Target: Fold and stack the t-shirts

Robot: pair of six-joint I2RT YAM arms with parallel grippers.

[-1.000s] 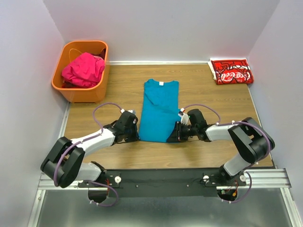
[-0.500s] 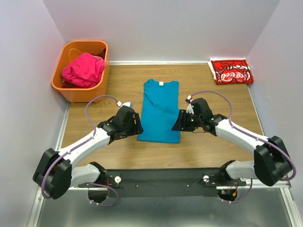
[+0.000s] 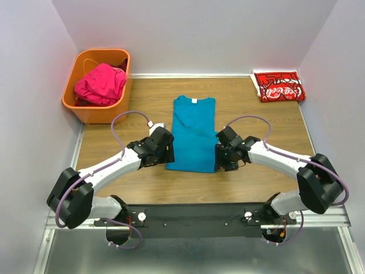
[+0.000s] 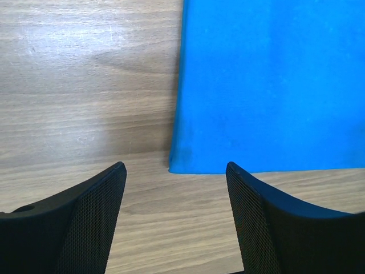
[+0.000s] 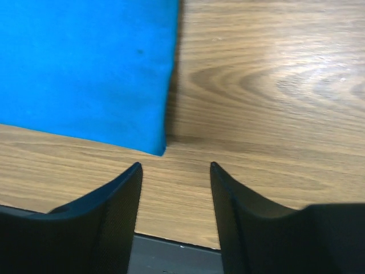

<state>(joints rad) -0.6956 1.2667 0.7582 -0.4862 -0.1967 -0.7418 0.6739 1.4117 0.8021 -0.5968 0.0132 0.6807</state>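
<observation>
While the blue shirt lies on the tabletop, the left pincer and right pincer gape wide at its near corners.

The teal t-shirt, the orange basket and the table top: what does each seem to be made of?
Teal t-shirt: soft matte cloth, probably cotton knit; it lies flat with no shine.
Orange basket: likely moulded plastic, smooth, slightly glossy, with rigid walls.
Table top: wood or wood-look laminate; grain lines show, with a light sheen.
</observation>
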